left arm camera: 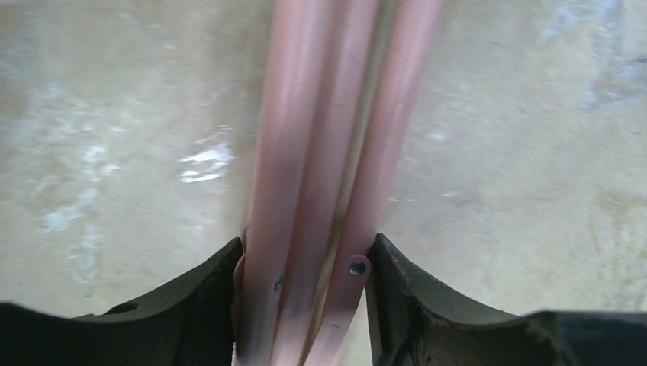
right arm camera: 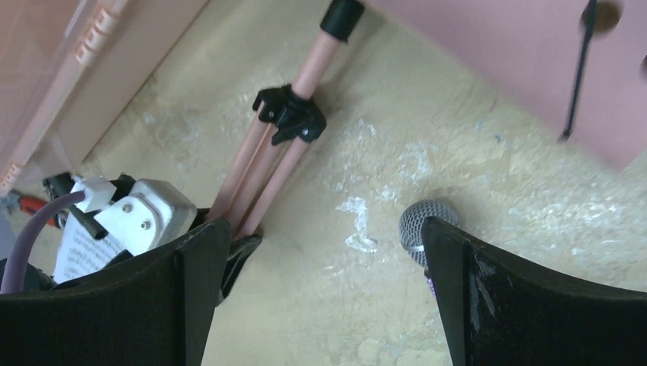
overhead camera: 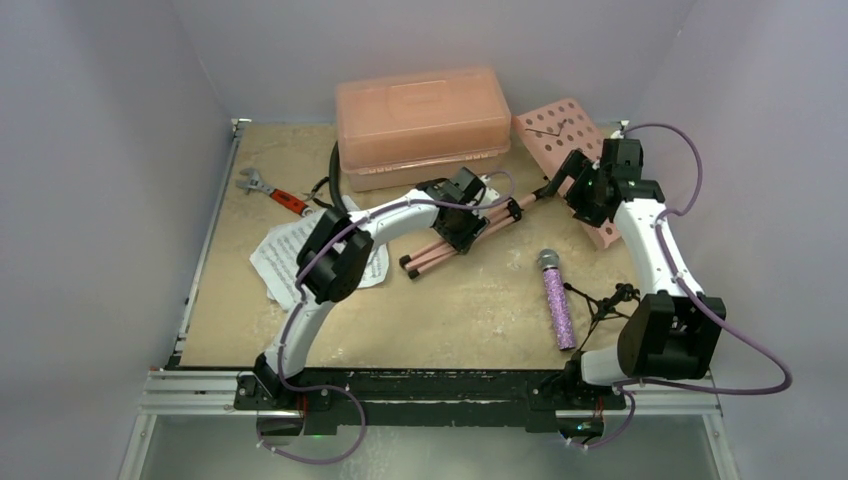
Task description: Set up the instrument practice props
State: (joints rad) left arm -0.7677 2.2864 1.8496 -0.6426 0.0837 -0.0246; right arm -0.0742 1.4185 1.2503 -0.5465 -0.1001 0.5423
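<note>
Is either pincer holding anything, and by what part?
The left pincer grips the music stand by its folded legs; the right pincer is open and empty.

The music stand (overhead camera: 556,132) is pink, hole-dotted; the microphone (overhead camera: 557,303) glittery purple, grey-headed. The table (overhead camera: 480,305) is mottled beige.

The left arm (overhead camera: 335,262) partly hides the sheet-music pages (overhead camera: 268,258) and music stand (overhead camera: 437,252).

White arms (overhead camera: 400,214), black joints (overhead camera: 335,263), purple cables (right arm camera: 34,232).
</note>
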